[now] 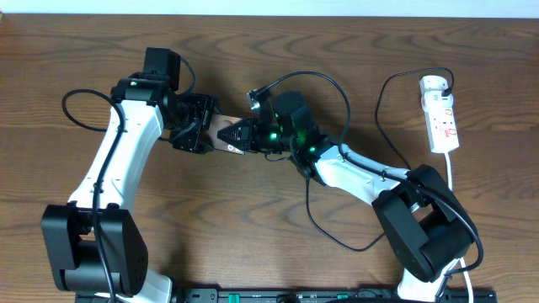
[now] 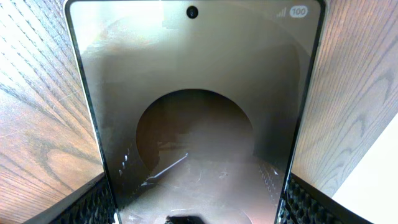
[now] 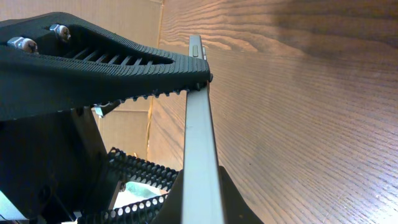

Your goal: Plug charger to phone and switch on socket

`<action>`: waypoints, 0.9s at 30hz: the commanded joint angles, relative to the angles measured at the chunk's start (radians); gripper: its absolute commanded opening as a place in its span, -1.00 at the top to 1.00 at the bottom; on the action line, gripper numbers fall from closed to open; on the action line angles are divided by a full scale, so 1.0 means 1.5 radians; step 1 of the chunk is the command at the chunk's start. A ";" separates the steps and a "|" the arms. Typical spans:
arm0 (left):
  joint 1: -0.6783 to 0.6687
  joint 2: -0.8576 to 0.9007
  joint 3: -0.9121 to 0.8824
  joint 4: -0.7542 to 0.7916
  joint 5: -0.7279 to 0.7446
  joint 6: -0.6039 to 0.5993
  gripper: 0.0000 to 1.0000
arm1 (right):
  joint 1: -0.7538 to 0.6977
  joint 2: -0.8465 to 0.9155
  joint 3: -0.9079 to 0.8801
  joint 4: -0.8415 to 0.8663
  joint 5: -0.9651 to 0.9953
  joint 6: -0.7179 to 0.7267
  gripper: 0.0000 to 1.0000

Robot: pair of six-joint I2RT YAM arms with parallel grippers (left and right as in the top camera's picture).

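Mid-table, the left gripper (image 1: 205, 132) pinched the phone (image 1: 221, 131) by its long edges. The right gripper (image 1: 246, 135) met the phone's right end, one finger (image 3: 124, 62) on each face; I couldn't tell whether it gripped. At far right lay the socket (image 1: 440, 114), with the charger (image 1: 313, 74) looping leftward.

The counter (image 1: 354, 42) is brown wood with dark wavy grain. The phone (image 1: 221, 130) is bronze-brown, with a silver-grey edge and a white "100" badge. The socket (image 1: 441, 118) is white with red switch marks. The charger (image 1: 316, 74) is black.
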 commanded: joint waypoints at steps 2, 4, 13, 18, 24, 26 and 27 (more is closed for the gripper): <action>-0.003 -0.005 0.006 -0.002 0.001 0.005 0.86 | 0.005 -0.001 0.007 -0.003 -0.002 -0.013 0.98; -0.003 -0.005 0.006 -0.002 0.001 0.007 0.86 | 0.005 -0.001 0.007 -0.002 -0.002 -0.013 0.98; -0.003 -0.005 0.006 -0.002 -0.004 0.010 0.53 | 0.005 -0.001 0.007 -0.003 -0.002 -0.013 0.98; -0.003 -0.005 0.006 -0.002 -0.004 0.010 0.11 | 0.005 -0.001 0.007 -0.003 -0.002 -0.013 0.98; -0.003 -0.005 0.006 -0.002 -0.004 0.014 -0.40 | 0.005 -0.001 0.007 -0.003 -0.002 -0.013 0.98; -0.003 -0.005 0.006 -0.002 -0.004 0.014 -0.59 | 0.005 -0.001 0.007 -0.003 -0.002 -0.013 0.98; -0.003 -0.005 0.006 -0.002 -0.004 0.014 -0.70 | 0.005 -0.001 0.007 -0.003 -0.002 -0.013 0.98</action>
